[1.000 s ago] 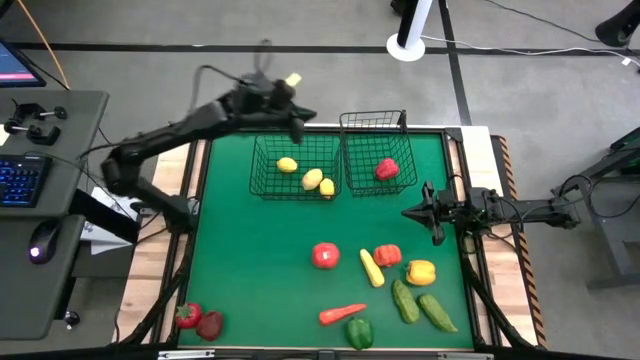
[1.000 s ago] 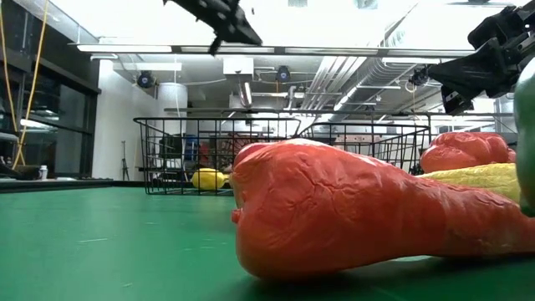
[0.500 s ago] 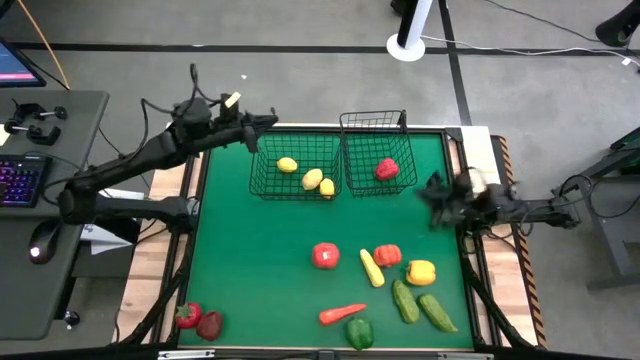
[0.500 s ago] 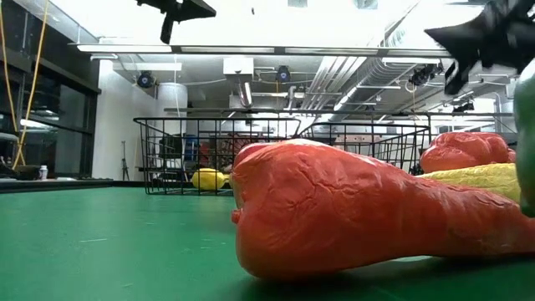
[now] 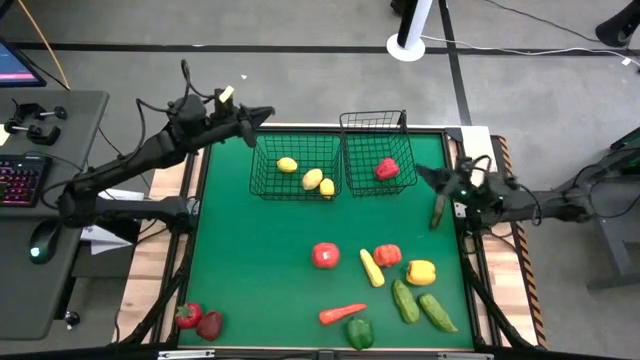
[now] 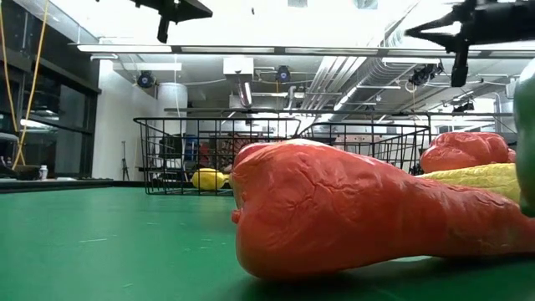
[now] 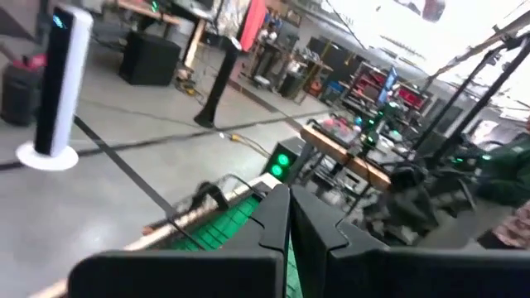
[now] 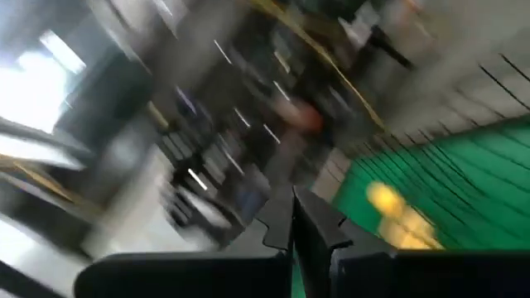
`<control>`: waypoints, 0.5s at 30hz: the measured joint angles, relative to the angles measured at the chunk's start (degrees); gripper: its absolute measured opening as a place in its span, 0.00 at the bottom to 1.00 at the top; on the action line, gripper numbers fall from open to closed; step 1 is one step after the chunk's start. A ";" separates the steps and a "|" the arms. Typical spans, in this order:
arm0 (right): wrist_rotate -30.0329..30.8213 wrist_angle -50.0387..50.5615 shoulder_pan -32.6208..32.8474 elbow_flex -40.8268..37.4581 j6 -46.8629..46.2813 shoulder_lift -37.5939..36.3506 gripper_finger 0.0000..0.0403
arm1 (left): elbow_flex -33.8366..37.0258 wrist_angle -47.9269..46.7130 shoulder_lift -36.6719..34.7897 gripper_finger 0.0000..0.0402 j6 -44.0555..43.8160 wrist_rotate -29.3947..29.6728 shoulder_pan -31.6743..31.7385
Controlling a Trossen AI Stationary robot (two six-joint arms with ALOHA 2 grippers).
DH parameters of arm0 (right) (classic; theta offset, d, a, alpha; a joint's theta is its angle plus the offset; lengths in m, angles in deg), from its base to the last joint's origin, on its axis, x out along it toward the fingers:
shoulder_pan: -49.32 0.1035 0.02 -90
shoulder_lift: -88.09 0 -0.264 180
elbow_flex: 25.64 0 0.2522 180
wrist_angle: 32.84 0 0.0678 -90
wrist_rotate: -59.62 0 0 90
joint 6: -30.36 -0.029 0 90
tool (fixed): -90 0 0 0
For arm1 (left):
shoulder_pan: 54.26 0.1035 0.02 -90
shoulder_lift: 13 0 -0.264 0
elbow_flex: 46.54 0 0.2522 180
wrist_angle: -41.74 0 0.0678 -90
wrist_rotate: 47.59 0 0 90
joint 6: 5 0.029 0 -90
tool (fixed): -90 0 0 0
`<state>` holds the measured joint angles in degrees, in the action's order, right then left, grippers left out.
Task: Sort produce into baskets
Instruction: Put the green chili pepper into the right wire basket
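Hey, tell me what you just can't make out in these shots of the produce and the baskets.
- Low view: the orange carrot fills the foreground and hides most of the produce behind it.
- Low view: the green piece is cut off by the right edge.
- Right wrist view: motion blur; the yellow blobs can't be identified.
- High view: the dark red piece is too small to name.

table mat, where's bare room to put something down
The green mat is bare along its left half, between the left basket and the two red pieces at the near-left corner. The near-right is crowded: tomato, peppers, cucumbers, carrot.
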<state>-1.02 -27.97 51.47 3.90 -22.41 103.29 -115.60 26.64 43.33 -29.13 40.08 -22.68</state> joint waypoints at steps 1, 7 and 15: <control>-1.67 7.19 0.00 3.17 -1.09 1.65 0.00 | 0.00 0.16 -0.02 0.00 0.59 -0.02 0.51; -17.51 50.09 0.41 24.75 -12.40 13.05 0.00 | 0.00 0.12 0.00 0.00 3.40 -3.37 3.67; -29.35 73.20 2.85 34.48 -22.49 28.78 0.00 | 0.00 -0.10 0.00 0.00 5.32 -3.41 6.76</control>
<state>-30.36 45.23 54.32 38.38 -44.90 132.07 -115.60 26.54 43.33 -23.81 36.68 -15.92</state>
